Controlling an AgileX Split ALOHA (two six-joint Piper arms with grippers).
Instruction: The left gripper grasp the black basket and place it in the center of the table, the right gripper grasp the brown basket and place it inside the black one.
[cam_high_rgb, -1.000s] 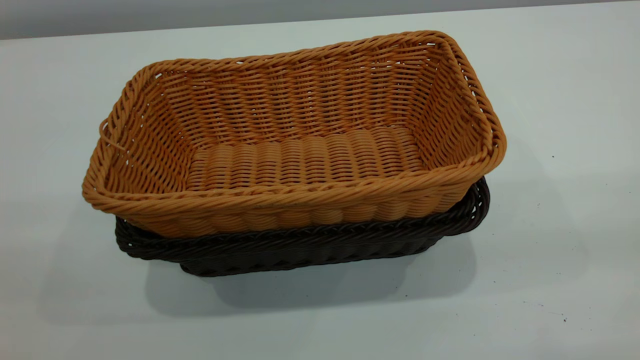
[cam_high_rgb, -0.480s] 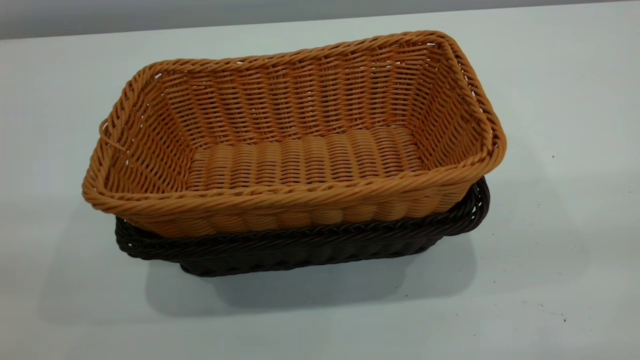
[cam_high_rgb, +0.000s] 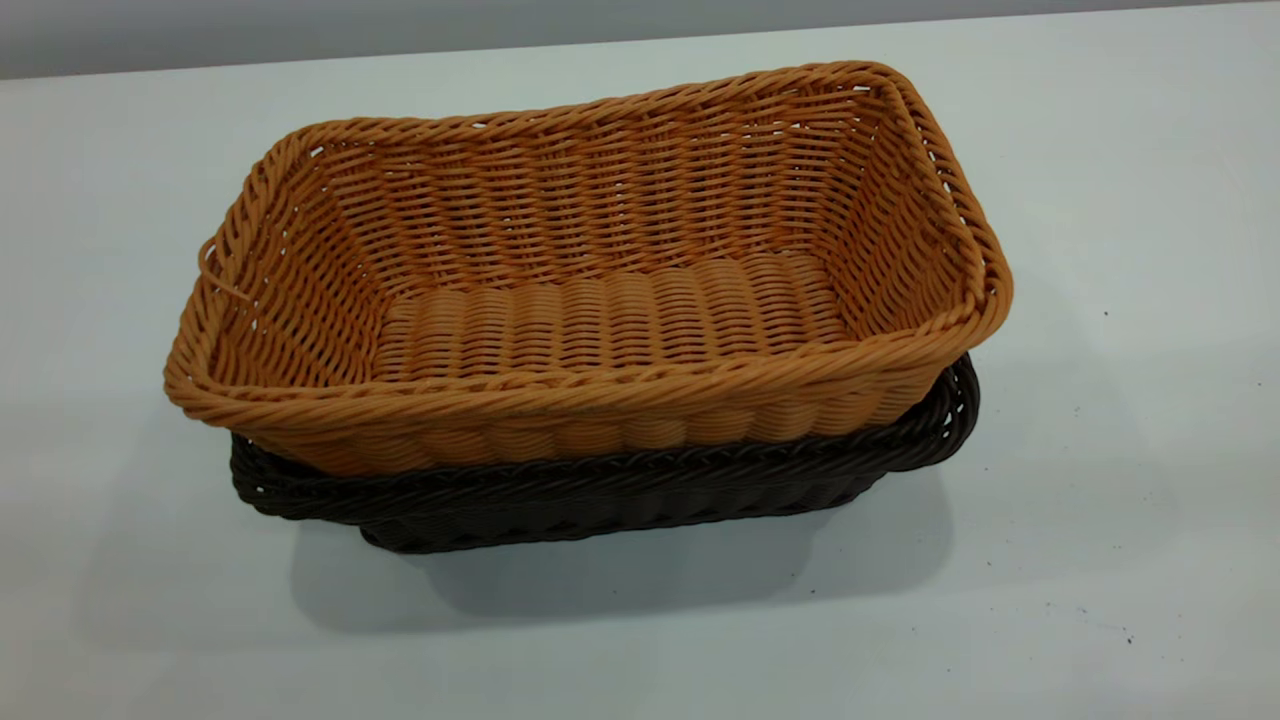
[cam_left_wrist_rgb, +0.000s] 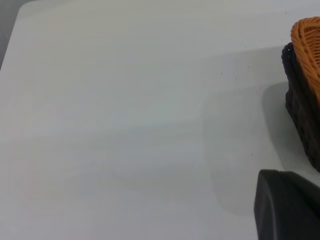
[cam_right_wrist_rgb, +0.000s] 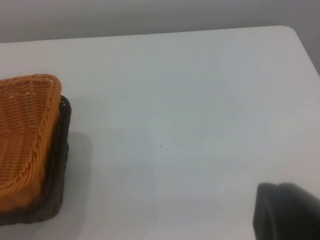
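The brown basket (cam_high_rgb: 600, 310) sits nested inside the black basket (cam_high_rgb: 600, 500) near the middle of the table (cam_high_rgb: 1100, 520), a little tilted, with its rim above the black rim. Neither gripper shows in the exterior view. In the left wrist view a dark part of my left gripper (cam_left_wrist_rgb: 287, 205) hangs over bare table, apart from one end of the black basket (cam_left_wrist_rgb: 300, 110) and brown basket (cam_left_wrist_rgb: 309, 45). In the right wrist view a dark part of my right gripper (cam_right_wrist_rgb: 287, 212) is well away from the other end of the brown basket (cam_right_wrist_rgb: 25, 135) and black basket (cam_right_wrist_rgb: 59, 165).
The white tabletop spreads on all sides of the baskets. The table's far edge (cam_high_rgb: 640, 45) meets a grey wall behind. A rounded table corner (cam_right_wrist_rgb: 292, 31) shows in the right wrist view.
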